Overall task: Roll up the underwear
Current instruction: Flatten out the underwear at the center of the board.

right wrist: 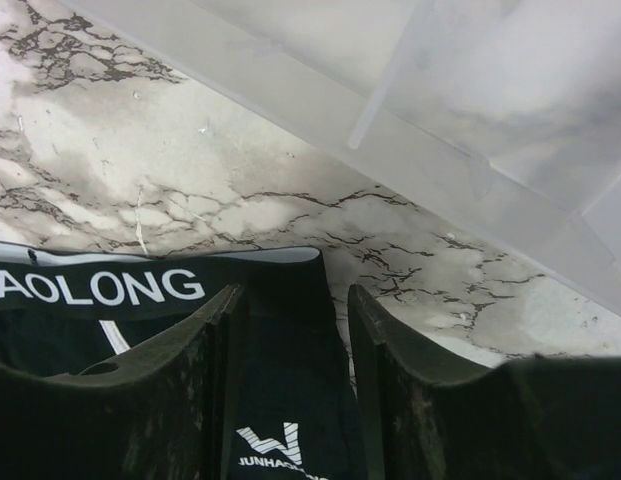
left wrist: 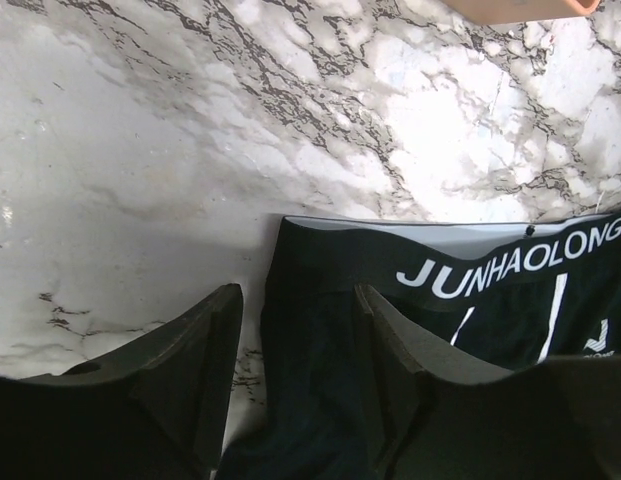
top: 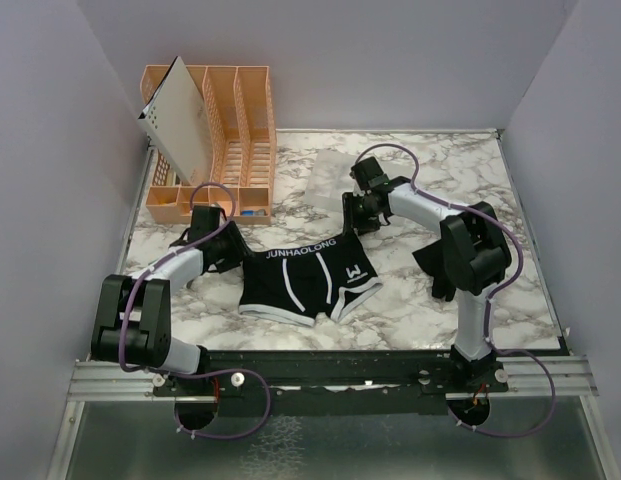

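Note:
Black underwear (top: 308,283) with white trim and a lettered waistband lies flat on the marble table, in the middle. My left gripper (top: 228,252) is down at its left waistband corner. In the left wrist view the jaws (left wrist: 298,300) stand apart astride that side edge of the underwear (left wrist: 460,290): one finger over the cloth, the other over marble. My right gripper (top: 358,220) is at the right corner. Its jaws (right wrist: 290,300) also straddle the underwear's edge (right wrist: 280,380), apart from it. A second dark cloth (top: 433,268) lies partly hidden behind the right arm.
An orange slotted organiser (top: 230,130) stands at the back left with a white perforated sheet (top: 178,120) leaning in it. A clear plastic tray (top: 330,175) sits at the back centre, close beyond the right gripper (right wrist: 440,120). Walls enclose the table on three sides.

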You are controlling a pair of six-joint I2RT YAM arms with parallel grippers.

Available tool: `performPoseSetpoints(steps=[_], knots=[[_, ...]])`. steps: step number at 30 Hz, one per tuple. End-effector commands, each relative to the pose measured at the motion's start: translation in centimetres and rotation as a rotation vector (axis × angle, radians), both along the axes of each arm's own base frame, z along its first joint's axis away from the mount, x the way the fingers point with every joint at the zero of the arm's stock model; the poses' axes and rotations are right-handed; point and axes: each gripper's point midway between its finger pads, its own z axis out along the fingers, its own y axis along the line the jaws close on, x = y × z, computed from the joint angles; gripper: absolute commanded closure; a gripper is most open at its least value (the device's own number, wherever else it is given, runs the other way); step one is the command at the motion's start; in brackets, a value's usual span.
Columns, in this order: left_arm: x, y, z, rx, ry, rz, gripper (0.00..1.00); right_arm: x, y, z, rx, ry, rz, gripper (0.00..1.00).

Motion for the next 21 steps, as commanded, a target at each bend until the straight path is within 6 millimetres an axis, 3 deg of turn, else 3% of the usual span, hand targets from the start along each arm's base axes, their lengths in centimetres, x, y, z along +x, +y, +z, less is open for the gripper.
performPoseSetpoints(steps=[1,3,6,9,11,15,21], knots=[[-1.9,-0.1,-2.0,-0.008,0.064,-0.043,0.50,-0.8,0.5,-0.7,0.033,0.037,0.036,0.56],[-2.0,-0.9,-2.2,-0.044,0.058,-0.070,0.56,-0.9,1.0,-1.2,0.053,0.060,0.047,0.62],[-2.5,-1.5,-3.0,-0.081,0.072,-0.081,0.76,-0.9,1.2,-1.1,0.062,0.064,0.047,0.74],[-2.5,-1.8,-3.2,-0.101,0.075,-0.086,0.96,-0.5,1.1,0.0,0.064,0.031,0.043,0.87],[-2.1,-1.6,-2.8,-0.093,0.060,-0.074,1.00,-0.5,1.4,1.2,0.086,0.010,0.063,0.99],[-0.5,-1.5,0.6,-0.087,-0.064,-0.060,1.00,-0.5,1.5,4.4,0.118,-0.044,0.077,1.00],[0.8,-1.6,8.1,-0.089,-0.296,-0.098,1.00,-1.8,0.4,10.5,0.171,-0.172,0.058,1.00]])
